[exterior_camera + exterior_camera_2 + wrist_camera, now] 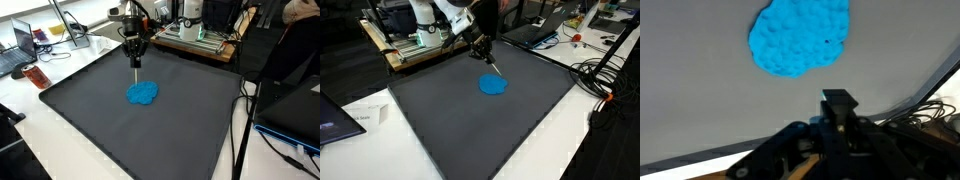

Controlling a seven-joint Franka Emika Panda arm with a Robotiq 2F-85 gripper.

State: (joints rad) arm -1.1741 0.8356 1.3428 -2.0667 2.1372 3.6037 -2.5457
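Note:
A blue, lumpy blob [142,93] lies near the middle of a dark grey mat [100,130]. It shows in both exterior views [495,85] and at the top of the wrist view [800,38]. My gripper [135,47] hangs above the mat just behind the blob [482,47]. It is shut on a thin pale stick [136,60] that points down towards the mat [493,65], with its tip close to the blob's edge. In the wrist view the closed jaws [839,103] sit below the blob. I cannot tell whether the tip touches.
A rack of equipment [200,35] stands behind the mat. A laptop [15,50] and a red-orange object [38,77] lie on the white table beside it. Cables [605,75], a paper [365,118] and a stand pole [240,130] border the mat.

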